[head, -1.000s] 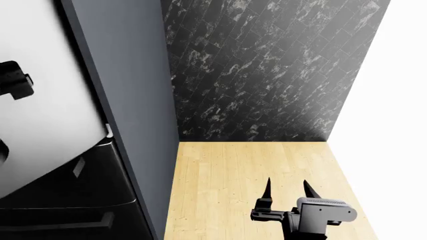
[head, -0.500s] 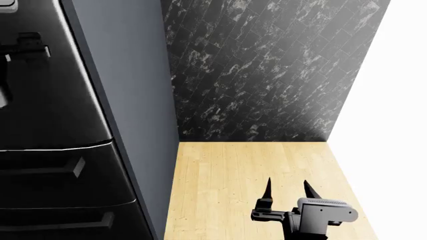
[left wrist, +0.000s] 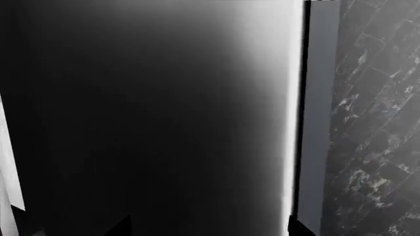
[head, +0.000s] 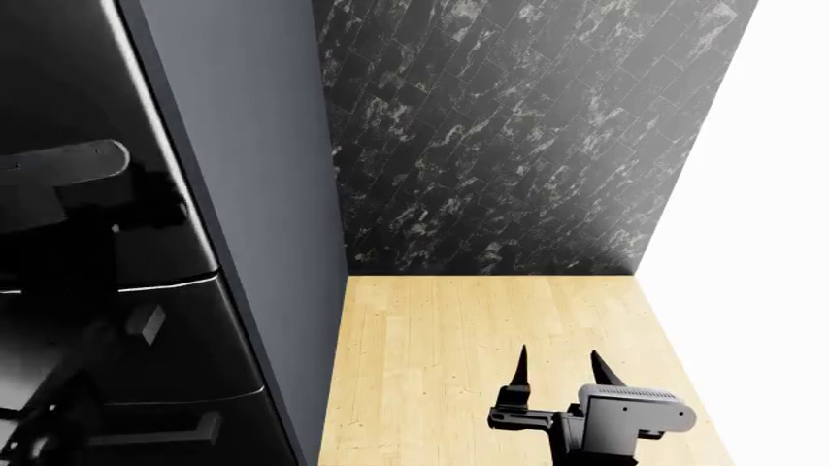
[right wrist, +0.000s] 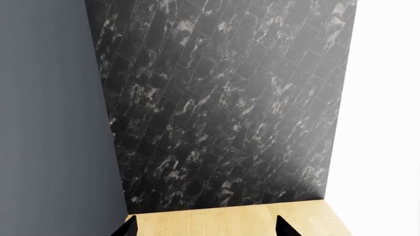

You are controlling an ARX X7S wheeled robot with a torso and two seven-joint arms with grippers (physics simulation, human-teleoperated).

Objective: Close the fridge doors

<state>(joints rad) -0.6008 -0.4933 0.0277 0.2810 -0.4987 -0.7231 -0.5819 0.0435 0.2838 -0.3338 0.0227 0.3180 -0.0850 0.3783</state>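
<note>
Glossy black fills most of what the left arm's camera sees: one flat, shining face of the fridge doors [left wrist: 151, 118], right in front of the left gripper [left wrist: 206, 227] and very close to it. Only two dark fingertip corners of that gripper show at the picture's edge, well apart, so it stands spread, gripping nothing. Whether the tips touch the door cannot be told. A thin bright line runs down the door's edge, and beyond it lies one grey side panel [left wrist: 318, 113] of the fridge casing.

In the head view a single upper door face [head: 78, 136] is visible, cut off by the frame, so the pair cannot be counted there. It sits flush with the casing, no white lining showing. A dark reflection of the arm lies across its gloss, blurred and hard to read. Below it are two black freezer drawers [head: 116, 335], each with one horizontal handle; the lower one is partly cropped.

One right gripper [head: 558, 379] hangs far off to the side of the fridge, above the pale wooden floor [head: 453, 330], with its two pointed fingers parted and empty. Ahead of it stands one black marbled tile wall [right wrist: 223, 103], and one plain white wall [head: 764, 243] to the right of that.
</note>
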